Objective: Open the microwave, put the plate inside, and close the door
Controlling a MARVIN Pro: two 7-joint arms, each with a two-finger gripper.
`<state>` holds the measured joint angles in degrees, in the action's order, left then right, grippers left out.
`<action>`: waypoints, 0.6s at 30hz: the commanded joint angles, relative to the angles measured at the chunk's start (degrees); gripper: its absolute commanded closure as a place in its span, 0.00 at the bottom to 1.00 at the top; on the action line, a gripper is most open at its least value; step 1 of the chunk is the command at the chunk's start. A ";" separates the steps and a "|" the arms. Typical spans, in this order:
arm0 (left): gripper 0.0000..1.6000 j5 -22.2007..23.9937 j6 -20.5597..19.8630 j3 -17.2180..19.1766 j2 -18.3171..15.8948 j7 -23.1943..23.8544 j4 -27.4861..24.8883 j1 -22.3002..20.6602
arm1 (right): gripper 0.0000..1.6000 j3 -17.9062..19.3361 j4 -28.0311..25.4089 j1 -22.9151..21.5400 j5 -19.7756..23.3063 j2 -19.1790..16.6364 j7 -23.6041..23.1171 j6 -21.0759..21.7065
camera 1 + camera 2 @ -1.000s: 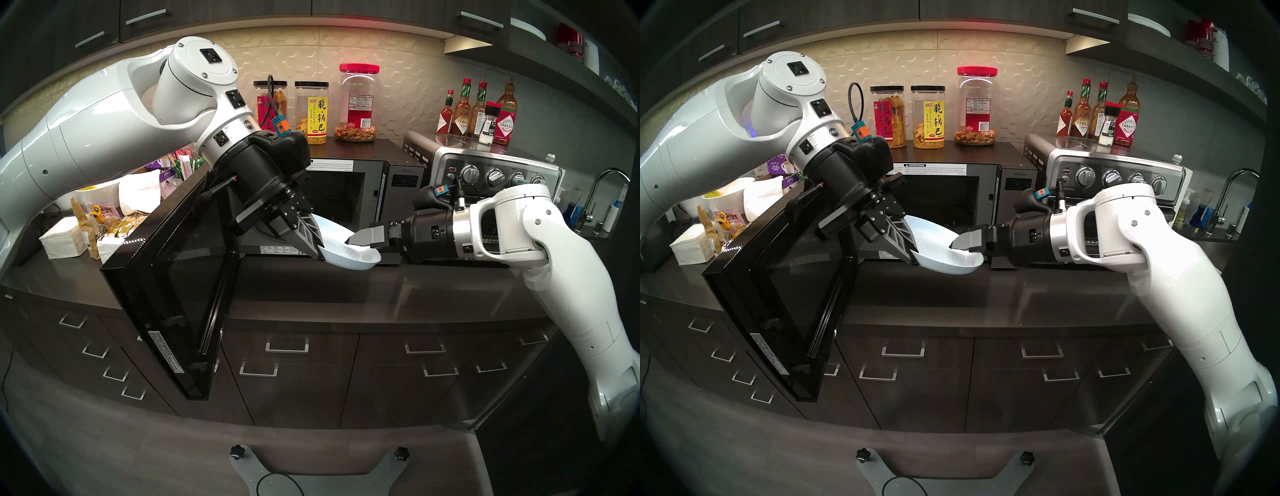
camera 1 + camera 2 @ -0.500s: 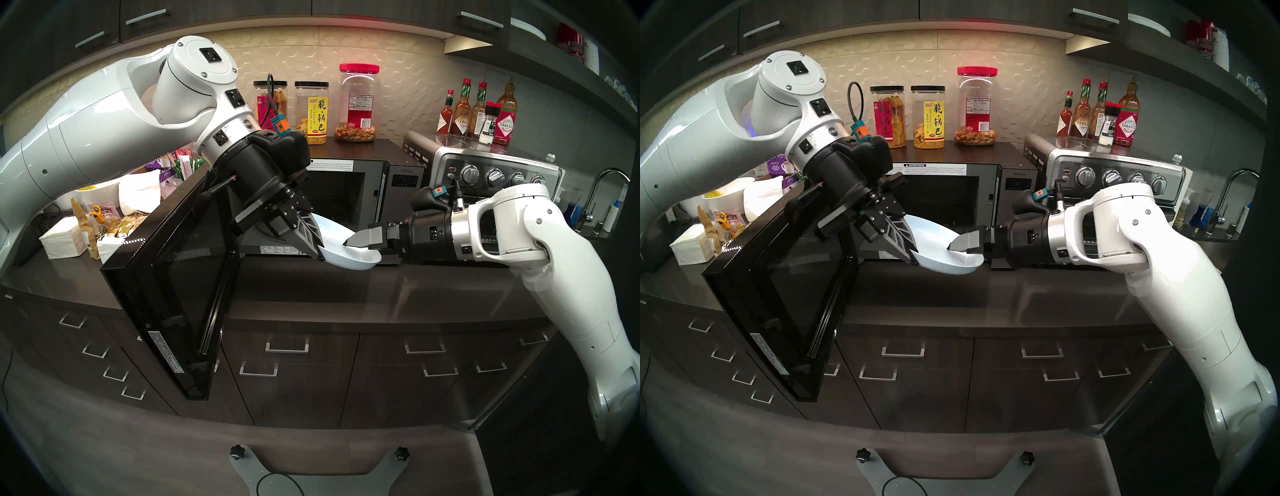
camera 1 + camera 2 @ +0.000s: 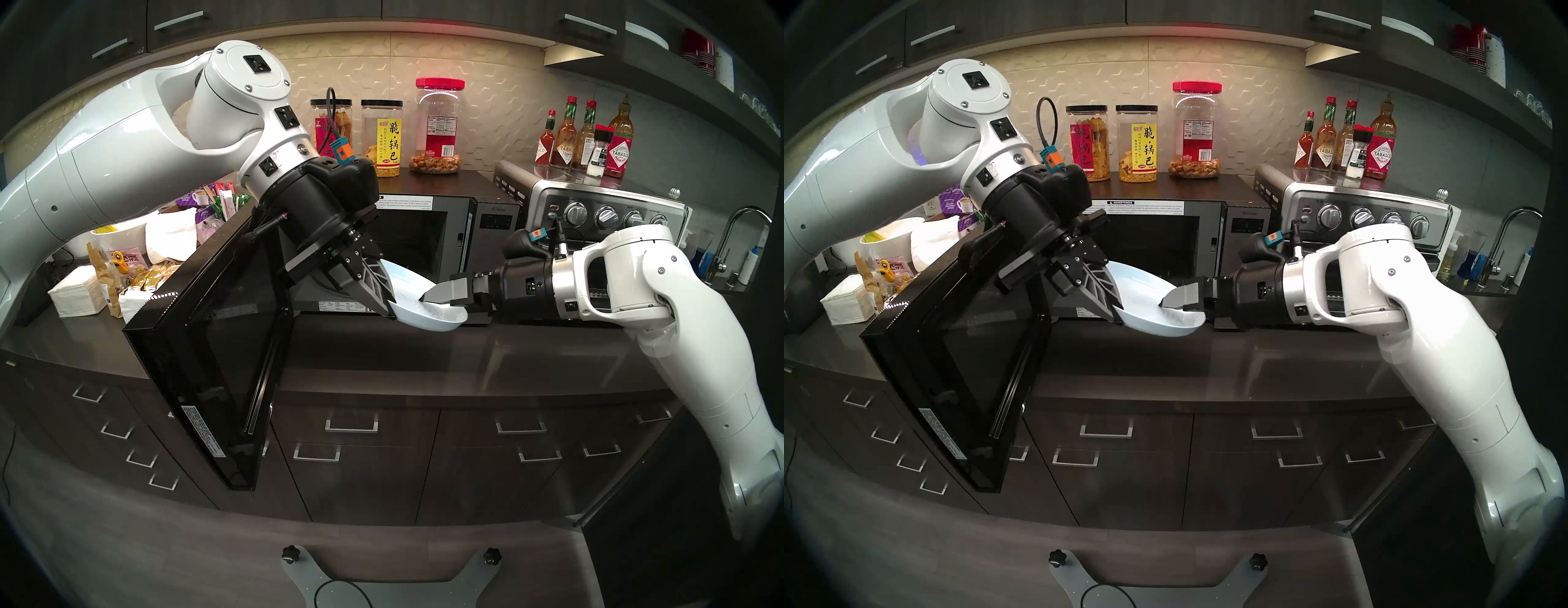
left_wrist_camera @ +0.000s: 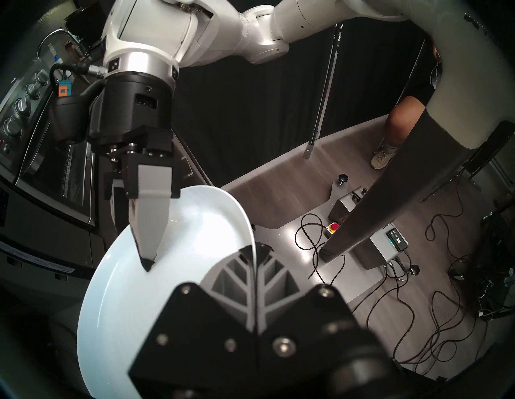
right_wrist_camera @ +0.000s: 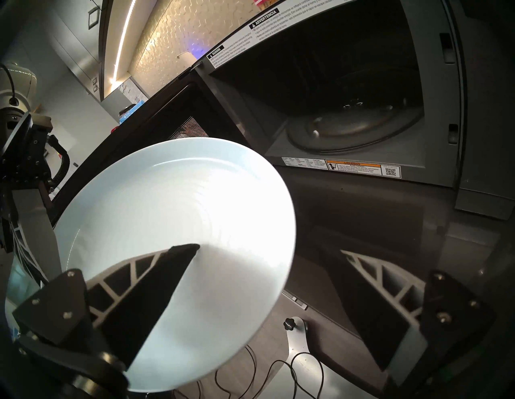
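While my left hand (image 4: 255, 250) is clamped on the plate's (image 3: 428, 312) rim above the tabletop (image 3: 466, 365) before the microwave (image 3: 428, 237), my right wrist view shows my right hand (image 5: 267, 278) spread, straddling the opposite rim.

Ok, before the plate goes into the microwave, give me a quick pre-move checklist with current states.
1. Black glass microwave door swung fully open: ok.
2. Left gripper clamped on the rim of the round pale blue-white plate: ok.
3. Right gripper has a hold on the plate: not ok; its jaws stand open, one finger over the plate, one below.
4. Plate level: not ok; it is tilted, the left gripper's side higher.
5. Glass turntable bare of other items: ok.
6. Plate's far edge clears the bottom lip of the cavity: cannot tell.
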<state>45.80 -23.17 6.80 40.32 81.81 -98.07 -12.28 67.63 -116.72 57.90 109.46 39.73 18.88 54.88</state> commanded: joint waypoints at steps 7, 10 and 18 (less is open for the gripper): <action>1.00 -1.06 0.12 0.04 1.26 1.03 0.71 -1.28 | 0.00 0.37 0.30 -0.80 -0.48 0.17 -0.76 0.12; 1.00 -1.16 0.04 -0.01 1.20 1.03 0.55 -1.23 | 0.00 0.41 0.34 -0.82 -0.51 0.18 -0.77 0.12; 1.00 -1.34 -0.03 0.16 1.04 0.94 0.34 -1.47 | 0.03 0.52 0.31 -0.73 -0.32 0.20 -0.70 0.09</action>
<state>44.20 -22.88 6.19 41.42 82.32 -97.50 -12.68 67.64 -116.33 57.90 109.02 39.95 18.36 54.88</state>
